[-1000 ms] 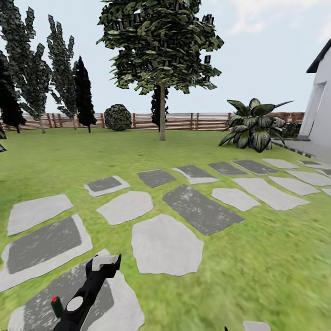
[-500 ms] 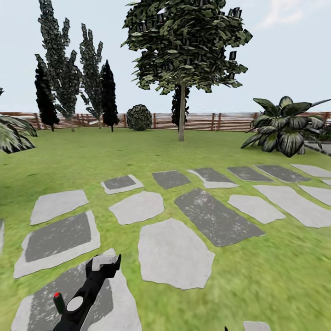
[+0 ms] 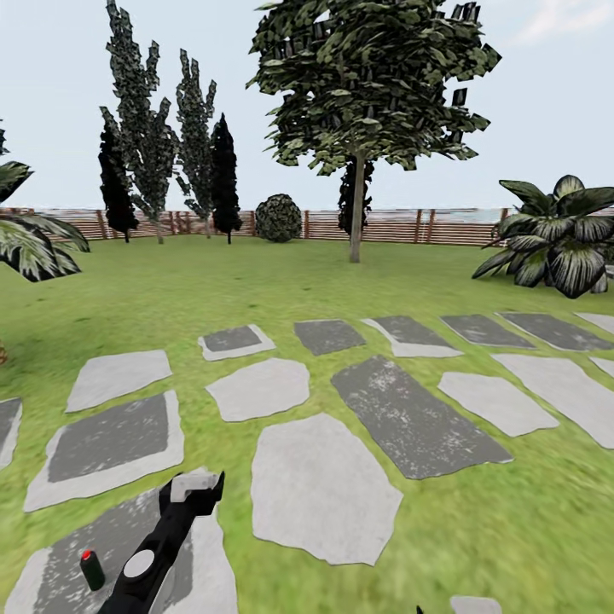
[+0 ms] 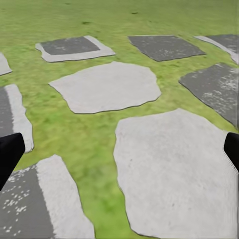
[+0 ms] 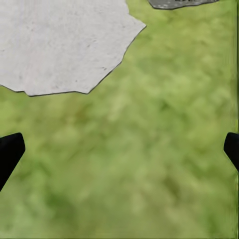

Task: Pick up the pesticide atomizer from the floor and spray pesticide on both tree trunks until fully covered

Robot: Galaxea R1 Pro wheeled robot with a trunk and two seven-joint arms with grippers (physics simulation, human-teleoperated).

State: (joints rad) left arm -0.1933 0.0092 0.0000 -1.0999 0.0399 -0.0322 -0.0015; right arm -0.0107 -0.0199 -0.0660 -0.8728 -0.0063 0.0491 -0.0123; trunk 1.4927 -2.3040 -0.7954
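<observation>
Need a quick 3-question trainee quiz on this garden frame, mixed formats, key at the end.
1. True or false: the left gripper hangs over a paving stone.
2. What stands behind the tree? A) wooden fence B) brick wall C) hedge row
3. Fill in: the right gripper hangs mostly over ____.

Key: 1 true; 2 A; 3 grass.

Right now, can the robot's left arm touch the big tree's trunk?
Probably not. The tree trunk stands far across the lawn by the fence, while the left gripper hangs open over the nearest paving stones.
</observation>
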